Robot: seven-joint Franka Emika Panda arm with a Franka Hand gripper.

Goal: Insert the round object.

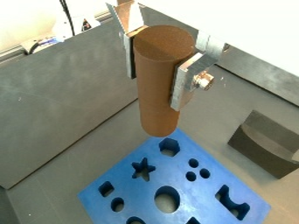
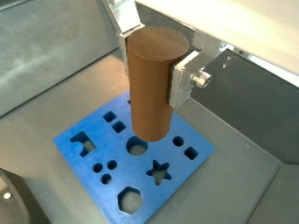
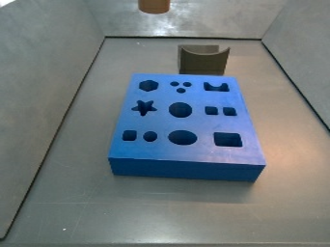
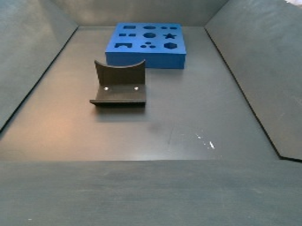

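the pincer [image 1: 160, 58] hangs high, its silver fingers [image 1: 187, 80] clamped on the round object [image 1: 160, 83].

Lighting even and diffuse from overhead. Soft sheen on the grey desk [image 4: 177, 132], with small glare specks in front of the fixture [image 4: 118, 84]. Blue block [image 3: 183, 123] casts a faint shadow. Wrist views sharp on the claw [image 1: 158, 61]; background there overexposed.

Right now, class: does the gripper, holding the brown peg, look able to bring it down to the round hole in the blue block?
Probably yes. The gripper holds the brown peg upright above the blue block, whose round hole lies open. The dark grey notched block stands apart, off the path.
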